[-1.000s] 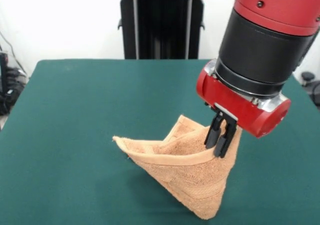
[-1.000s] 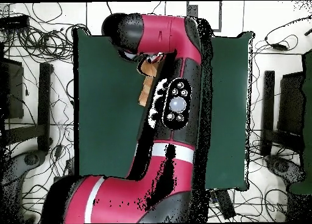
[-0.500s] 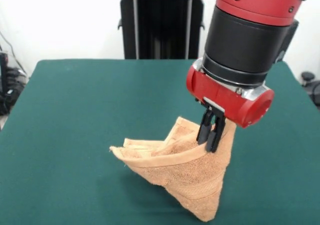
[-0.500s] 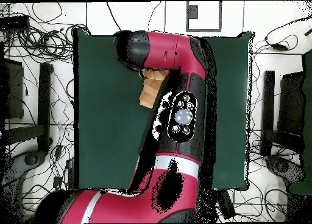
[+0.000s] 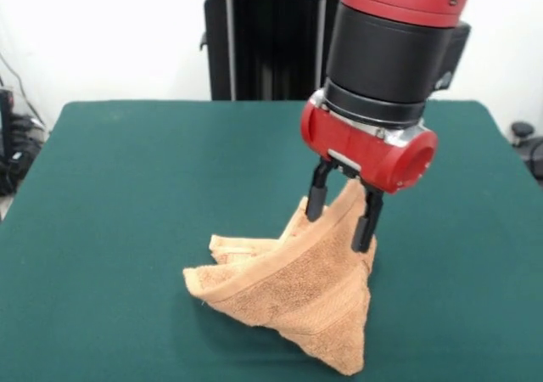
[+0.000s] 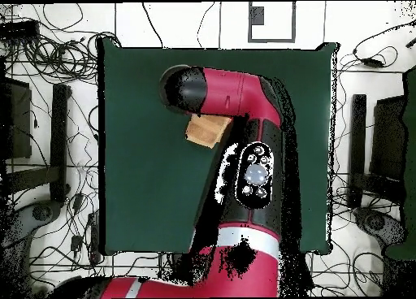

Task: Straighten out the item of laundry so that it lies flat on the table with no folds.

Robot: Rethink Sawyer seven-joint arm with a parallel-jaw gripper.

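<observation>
In the overhead view most of the towel (image 6: 208,128) is hidden beneath the red and black arm (image 6: 244,93), with only a small tan patch seen just beside the arm's wrist. The pincer is not seen from above. In the front view the upper part of the arm is cut off by the top edge, and the far corner of the towel (image 5: 297,284) is masked by the pincer (image 5: 341,210) and the red wrist housing above it.

No brand, label or legible writing is seen on the towel or the arm; no tag can be made out.

The towel is seen crumpled on the green bench (image 5: 127,187), right of centre and toward the near edge in the front view. It is drawn up into a peak at the pincer and spread into a rough triangle below, one point directed at the near edge and another to the left. A woven border band is seen running across its upper fold.

The pincer's black fingers (image 5: 316,202) are held apart, with the raised towel peak standing between them.
</observation>
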